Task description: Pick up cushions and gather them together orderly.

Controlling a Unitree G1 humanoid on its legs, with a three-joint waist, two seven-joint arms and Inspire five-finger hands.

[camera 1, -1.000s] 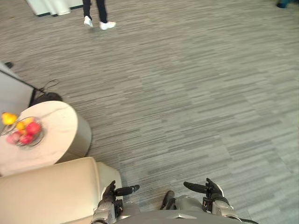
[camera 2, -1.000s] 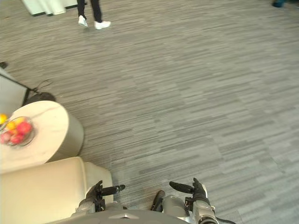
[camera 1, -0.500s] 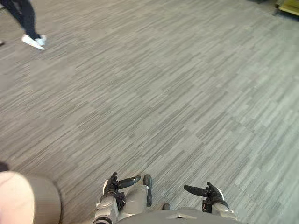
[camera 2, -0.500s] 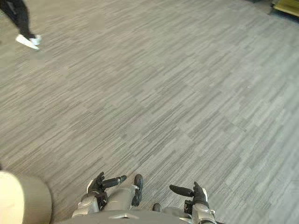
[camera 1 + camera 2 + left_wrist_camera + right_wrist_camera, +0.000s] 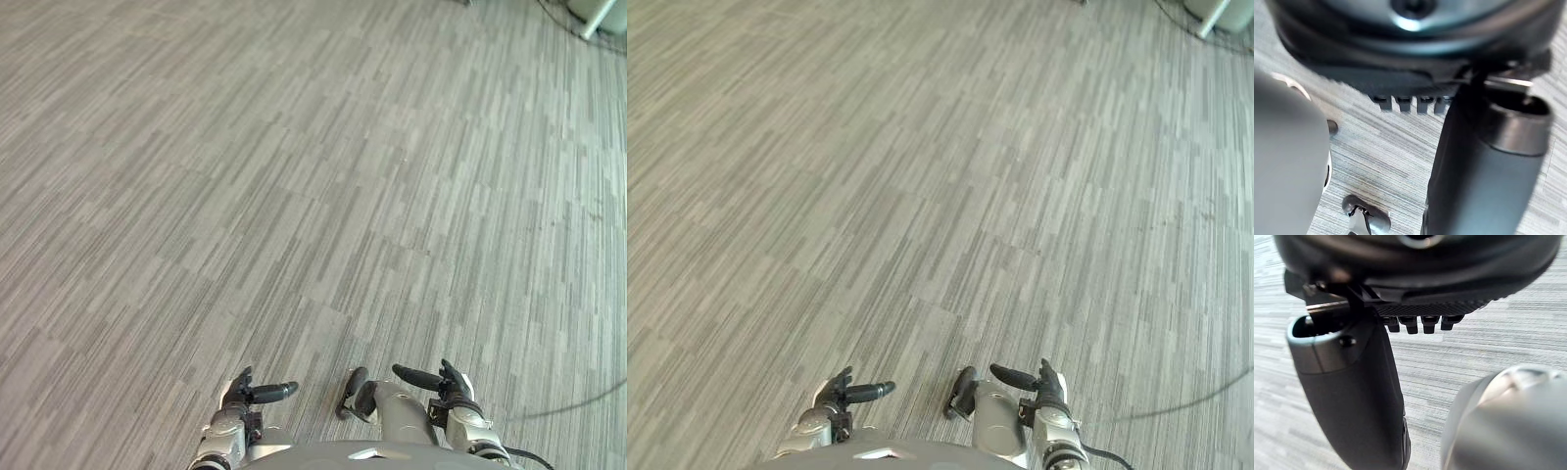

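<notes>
- The task looks barely begun. No cushions have been gathered, neither hand carries one, and where the cushions lie cannot be told from these views.
- All the work appears to be left to do: finding the cushions, lifting each one, and setting them together in a neat group.
- The head camera looks down on a wide stretch of carpet [image 5: 294,176]. It is a flat, short-pile floor in grey, patterned with thin streaks in lighter and darker tones, laid in long plank-like blocks that run diagonally away from the robot.
- The left hand [image 5: 238,395] sits low at the near edge, on the robot's left. It is dark, hard and matt. Its thumb [image 5: 1484,171] is a smooth rounded cylinder that juts inward. Its fingers [image 5: 1410,103] form a relaxed row of blunt tips, not curled round anything.
- The right hand [image 5: 453,385] mirrors it on the robot's right side, well apart from the left. Its fingers [image 5: 1422,324] are likewise loose and uncurled, with a finely ribbed palm above them, and its thumb [image 5: 1352,396] points inward. It grips nothing.
- At the far right corner a pale bar [image 5: 596,20] slants up off the carpet, perhaps a furniture leg. It is too small to tell.
</notes>
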